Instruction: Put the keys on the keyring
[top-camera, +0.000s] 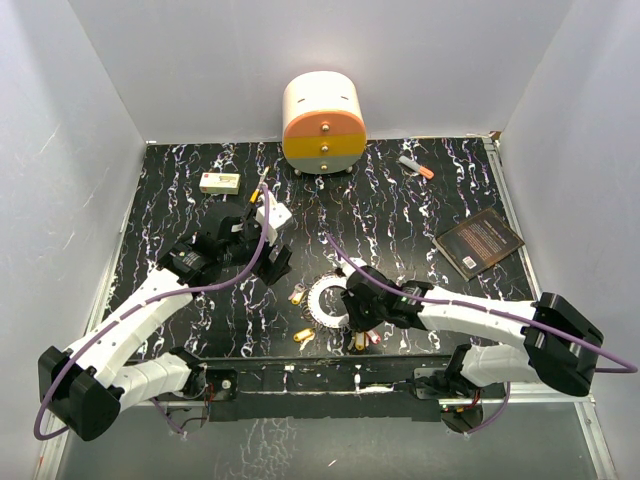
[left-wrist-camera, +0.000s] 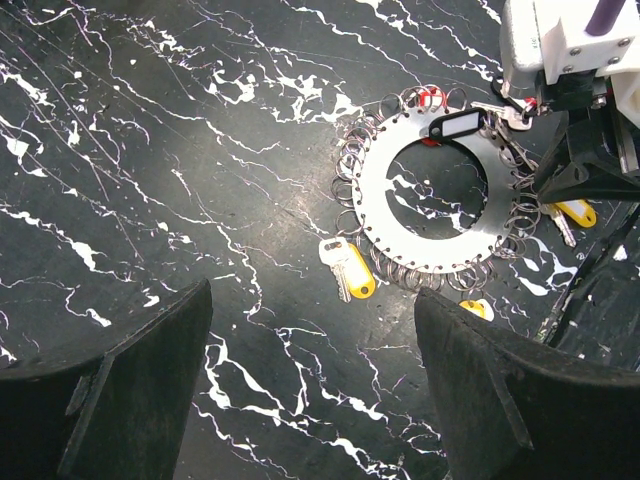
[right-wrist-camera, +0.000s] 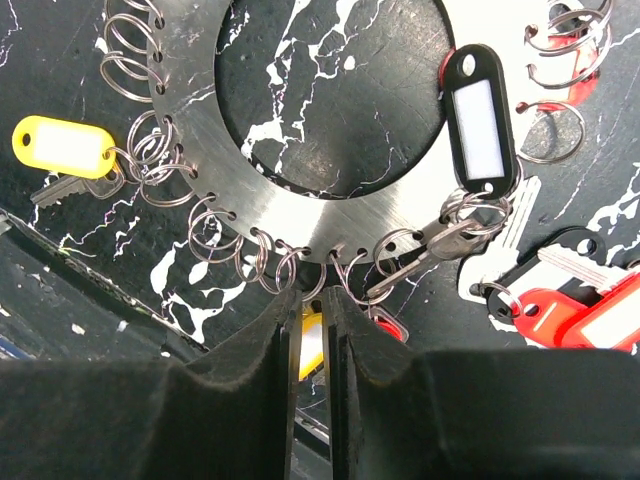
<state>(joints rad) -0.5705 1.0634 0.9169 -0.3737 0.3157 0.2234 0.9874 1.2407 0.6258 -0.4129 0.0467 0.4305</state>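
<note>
Presently, the large flat grey-silver metal keyring (top-camera: 322, 300), rimmed with small wire loops (right-wrist-camera: 135, 45), is being supported flat by the black, white-veined tabletop (top-camera: 420, 220), near its front edge between the two arms. The right gripper (right-wrist-camera: 311, 300) is being held at the ring's near rim, its jaws drawn almost together with only a slim slit showing. Whether a loop is being pinched cannot be told. The left gripper (left-wrist-camera: 312, 300) is being held wide open above bare tabletop beside the ring, gripping nothing. Small metal keys are being seen around the rim: a yellow-headed key (right-wrist-camera: 62, 148) touching the loops, a red-headed key (right-wrist-camera: 590, 322) just beside them, and a black-tagged key (right-wrist-camera: 480, 115) across the rim.
</note>
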